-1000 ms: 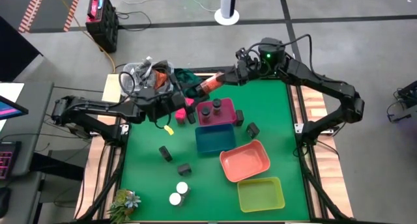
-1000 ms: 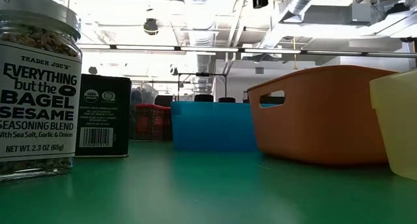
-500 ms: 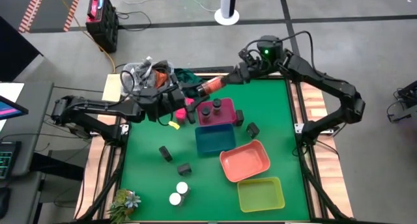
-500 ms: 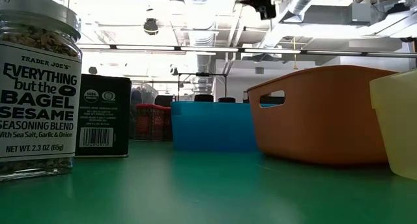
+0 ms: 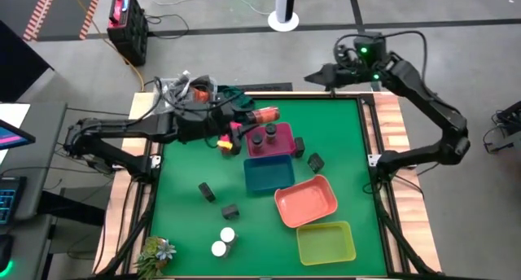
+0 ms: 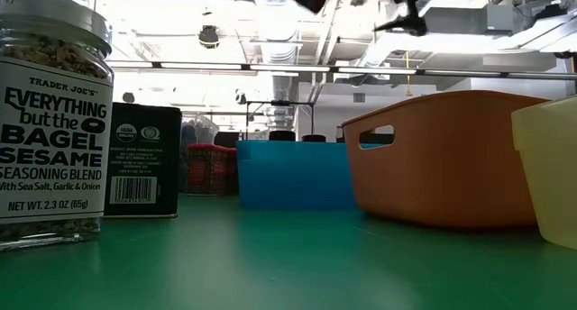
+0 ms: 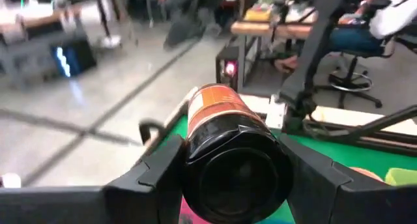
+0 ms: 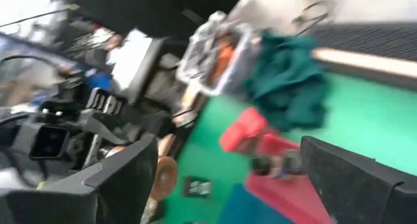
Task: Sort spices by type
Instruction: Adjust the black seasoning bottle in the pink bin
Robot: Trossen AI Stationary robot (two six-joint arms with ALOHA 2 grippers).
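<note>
1. The left gripper (image 5: 241, 117) now has its jaws clamped on the orange-labelled, dark-capped round spice jar (image 5: 265, 115), held on its side in the air at the pink tray's (image 5: 284, 139) 11 o'clock. A second ago the right arm carried that jar, so a handover has taken place.
2. In the left wrist view the jar (image 7: 225, 142) sits cap-first between the two fingers (image 7: 156, 175), which press on its sides.
3. Two dark-capped jars (image 5: 262, 136) already stand in the pink tray, so the carried jar likely belongs there.
4. The right gripper (image 5: 316, 76) has pulled back past the green tabletop's (image 5: 342, 142) far edge, toward 1 o'clock, its jaws apart and holding nothing.
</note>
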